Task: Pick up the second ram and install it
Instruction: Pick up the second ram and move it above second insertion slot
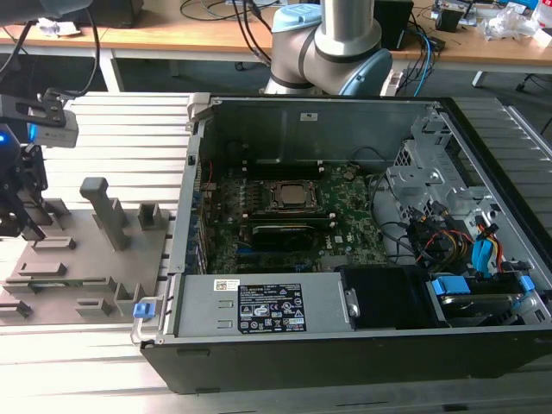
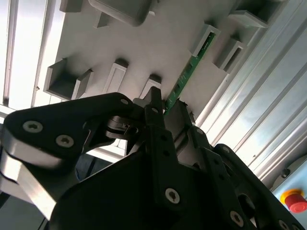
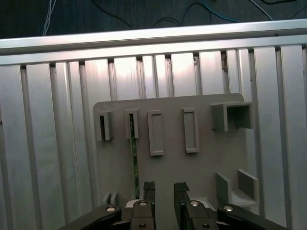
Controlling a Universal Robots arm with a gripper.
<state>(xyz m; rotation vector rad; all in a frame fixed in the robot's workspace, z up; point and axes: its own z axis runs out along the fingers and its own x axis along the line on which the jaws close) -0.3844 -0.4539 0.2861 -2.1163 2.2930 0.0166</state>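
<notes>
Second ram (image 3: 134,158) is resting outside the open computer case (image 1: 285,129), standing on edge in a slot of the grey holder plate (image 3: 211,163) that is keeping it upright for gripping; the claw (image 3: 164,188) is hovering just beside its end, jaws parted, holding nothing

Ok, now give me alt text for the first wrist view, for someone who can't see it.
The open tool hovers over a grey slotted holder, with the second ram, a thin green stick, standing on edge in one slot close beside the tool. The holder lies on a ribbed aluminium table.
</notes>
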